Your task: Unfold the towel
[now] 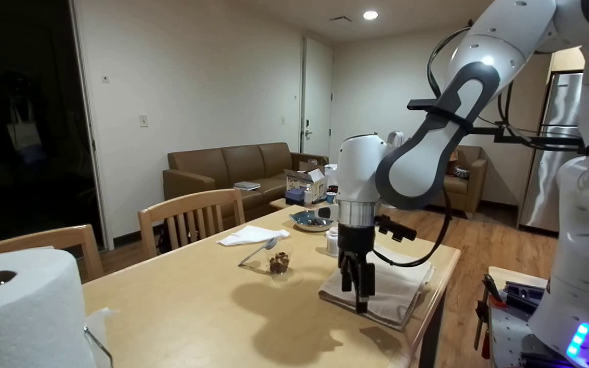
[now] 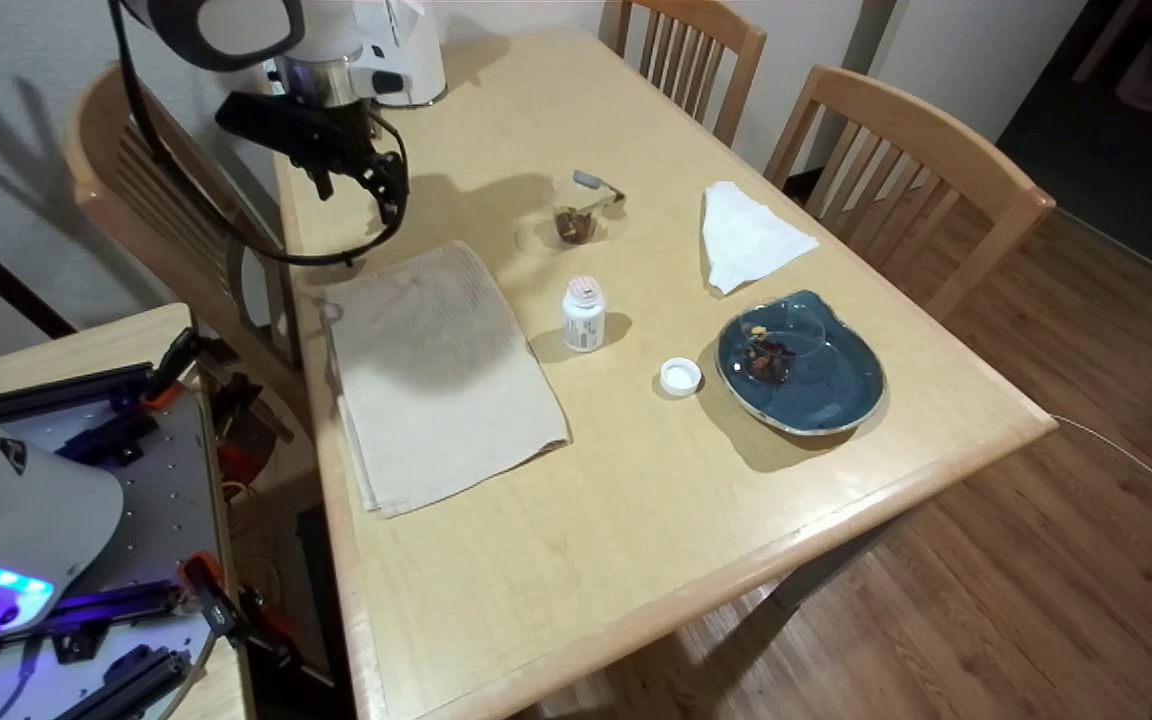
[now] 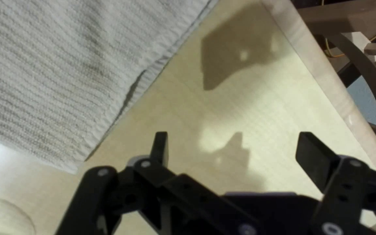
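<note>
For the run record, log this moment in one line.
task: unfold towel | towel: folded, on table | gripper: open, empty, above table

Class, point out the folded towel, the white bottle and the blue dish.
Folded towel [image 2: 441, 380], in an exterior view: its upper face.
White bottle [image 2: 584, 322], in an exterior view: its side.
Blue dish [image 2: 841, 385], in an exterior view: its bare inside.

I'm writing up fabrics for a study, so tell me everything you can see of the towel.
The towel is light beige, a ribbed cloth by its look, partly in shadow. It is folded into a rough rectangle: slightly uneven layers show along some edges, with a narrow gap between them in the wrist view; their number is unclear. It lies flat on the table, close to one edge. Only the table visibly touches it; the open gripper is clear of it, near one corner.
</note>
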Controlling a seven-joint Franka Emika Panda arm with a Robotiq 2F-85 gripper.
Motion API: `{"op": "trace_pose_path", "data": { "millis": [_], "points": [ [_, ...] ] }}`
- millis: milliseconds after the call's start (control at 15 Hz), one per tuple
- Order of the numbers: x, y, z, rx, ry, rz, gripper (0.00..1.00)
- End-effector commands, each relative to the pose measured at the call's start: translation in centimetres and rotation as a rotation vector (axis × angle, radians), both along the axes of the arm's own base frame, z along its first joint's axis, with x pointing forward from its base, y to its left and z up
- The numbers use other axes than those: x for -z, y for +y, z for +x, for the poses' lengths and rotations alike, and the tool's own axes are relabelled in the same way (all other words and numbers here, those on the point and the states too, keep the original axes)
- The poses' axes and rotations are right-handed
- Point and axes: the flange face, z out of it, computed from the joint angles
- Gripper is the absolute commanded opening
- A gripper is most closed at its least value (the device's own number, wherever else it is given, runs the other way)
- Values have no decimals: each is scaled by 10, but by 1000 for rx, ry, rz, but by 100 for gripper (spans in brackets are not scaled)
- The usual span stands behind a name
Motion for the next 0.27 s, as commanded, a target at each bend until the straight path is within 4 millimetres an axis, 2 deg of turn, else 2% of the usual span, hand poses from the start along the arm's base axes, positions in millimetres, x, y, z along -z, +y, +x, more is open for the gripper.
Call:
{"op": "trace_pose_path", "data": {
  "millis": [0, 200],
  "points": [
    [-3, 2, -1, 0, -5, 0, 100],
    [-5, 1, -2, 1, -8, -2, 100]
  ]
}}
